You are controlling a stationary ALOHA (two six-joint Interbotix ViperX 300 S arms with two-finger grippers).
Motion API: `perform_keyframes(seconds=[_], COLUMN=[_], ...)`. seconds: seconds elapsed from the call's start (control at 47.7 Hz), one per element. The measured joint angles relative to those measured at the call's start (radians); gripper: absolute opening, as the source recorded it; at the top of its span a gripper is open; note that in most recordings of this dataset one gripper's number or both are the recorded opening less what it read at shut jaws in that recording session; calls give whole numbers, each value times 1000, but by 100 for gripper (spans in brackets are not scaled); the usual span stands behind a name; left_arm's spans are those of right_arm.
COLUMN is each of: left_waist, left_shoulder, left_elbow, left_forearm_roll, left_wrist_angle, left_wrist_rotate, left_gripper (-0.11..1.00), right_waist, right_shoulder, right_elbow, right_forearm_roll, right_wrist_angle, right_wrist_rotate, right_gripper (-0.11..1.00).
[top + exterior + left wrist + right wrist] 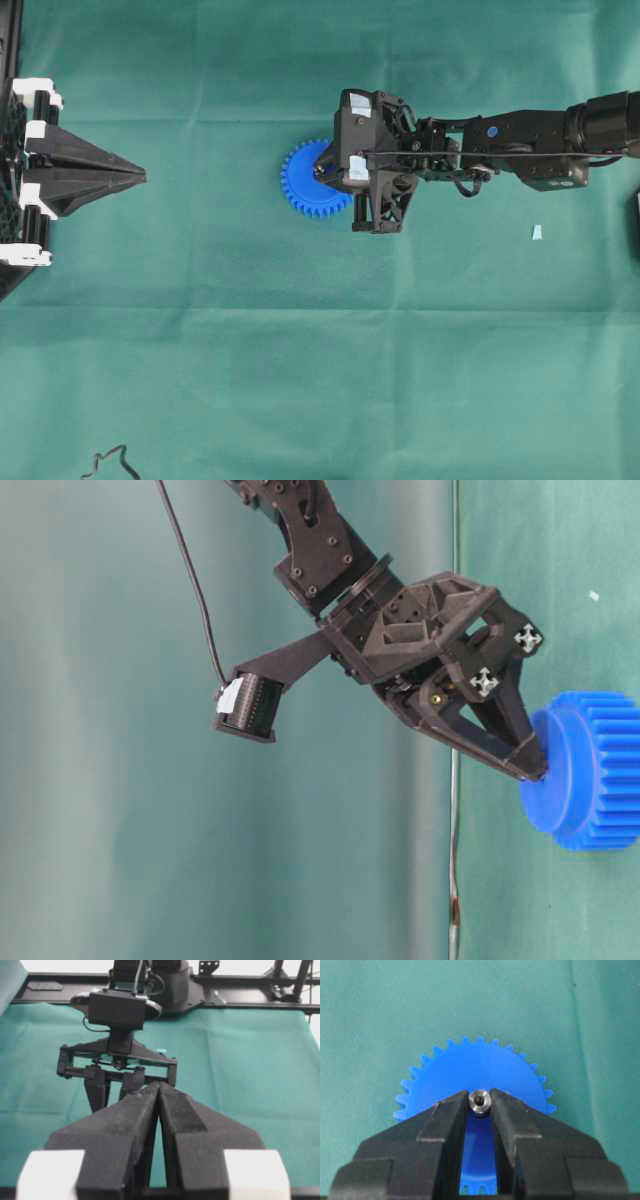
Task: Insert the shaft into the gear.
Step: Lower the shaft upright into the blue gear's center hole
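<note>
carefully, with my right gripper point(480, 1102) clamped on the shaft point(480, 1101), i'd keep it upright over the gear point(470, 1070) centre and press straight down.

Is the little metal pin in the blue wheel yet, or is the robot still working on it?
Done: the right end effector has the shaft pinched and over the middle of the gear. In hand: lining it up there. Whether it has entered the hole is hidden. Left: pushing it in, letting go. The left end effector sits shut, far away.
</note>
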Motion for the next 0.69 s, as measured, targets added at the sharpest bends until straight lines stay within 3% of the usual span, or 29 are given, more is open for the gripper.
perform_keyframes(seconds=[0.42,0.483,0.608,0.692], left_waist=[0,0,0,0], left_shoulder=[0,0,2,0], left_elbow=[0,2,0,0], left_forearm_roll=[0,0,0,0], left_wrist_angle=[0,0,-2,0], left_wrist_rotate=[0,2,2,2], left_gripper=[0,0,0,0], right_waist=[-3,-3,-5,-12], right_shoulder=[3,3,5,5], right_elbow=[-2,-2,-2,-2], right_forearm_roll=[2,0,0,2], right_wrist_angle=[-2,0,0,-2], right_wrist_rotate=[0,-6,-3,-2], right_gripper=[19,31,69,87])
